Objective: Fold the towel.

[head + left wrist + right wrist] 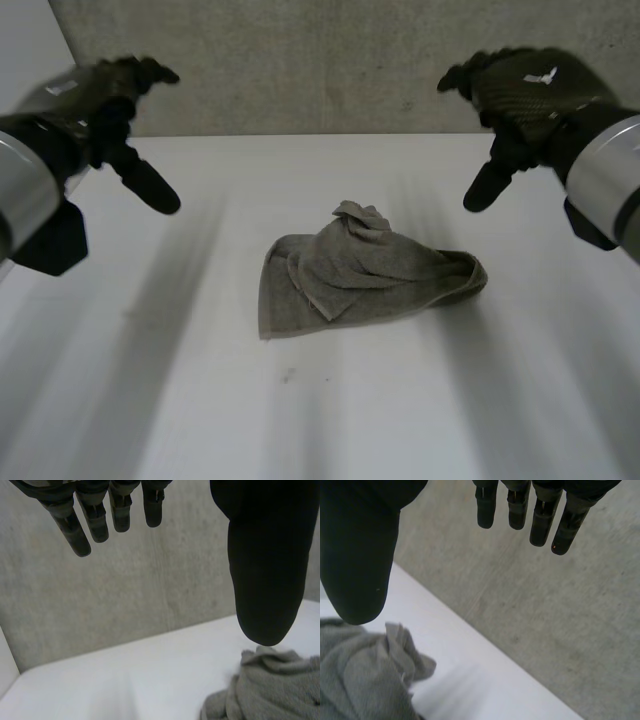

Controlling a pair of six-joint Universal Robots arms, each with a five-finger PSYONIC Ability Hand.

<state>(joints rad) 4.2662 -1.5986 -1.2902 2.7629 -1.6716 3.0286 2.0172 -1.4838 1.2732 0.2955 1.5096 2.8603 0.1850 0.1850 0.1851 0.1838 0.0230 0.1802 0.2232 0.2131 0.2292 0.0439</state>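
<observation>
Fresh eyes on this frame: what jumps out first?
A grey towel lies crumpled in a peaked heap at the middle of the white table. The left hand and the right hand hang in the air on either side of it, fingers open, neither touching the cloth.

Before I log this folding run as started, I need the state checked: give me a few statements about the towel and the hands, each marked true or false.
1. The towel lies crumpled on the table. True.
2. The left hand pinches a towel corner. False: it hangs open above the table, apart from the towel.
3. The right hand is open and holds nothing. True.
4. The towel is folded flat in half. False: it is bunched, with a raised peak.
</observation>
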